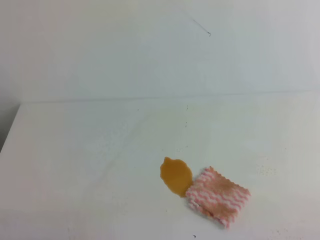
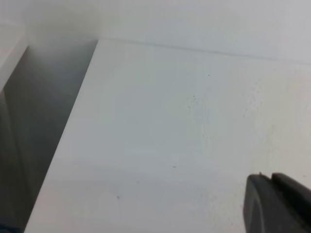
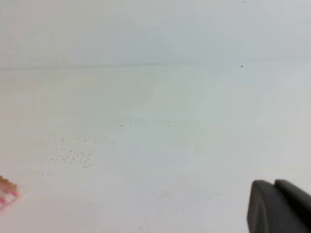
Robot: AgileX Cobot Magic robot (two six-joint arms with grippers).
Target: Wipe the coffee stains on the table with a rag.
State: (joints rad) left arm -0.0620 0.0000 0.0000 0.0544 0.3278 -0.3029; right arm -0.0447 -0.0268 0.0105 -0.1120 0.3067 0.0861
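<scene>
In the lower middle of the high view, the coffee stains point(image 1: 175, 176) sit on the table point(image 1: 90, 165), touching the rag point(image 1: 218, 195) on their right. Nothing is wiped yet. Neither gripper shows enough to tell if it is apart or together.

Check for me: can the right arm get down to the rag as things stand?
Probably yes. The rag lies flat on the table with nothing on it, only its left edge touching the coffee stain. The right wrist view catches its corner at far left.

Table point(image 1: 90, 165) open all round; rag point(image 1: 218, 195) touches stain point(image 1: 175, 176).
</scene>
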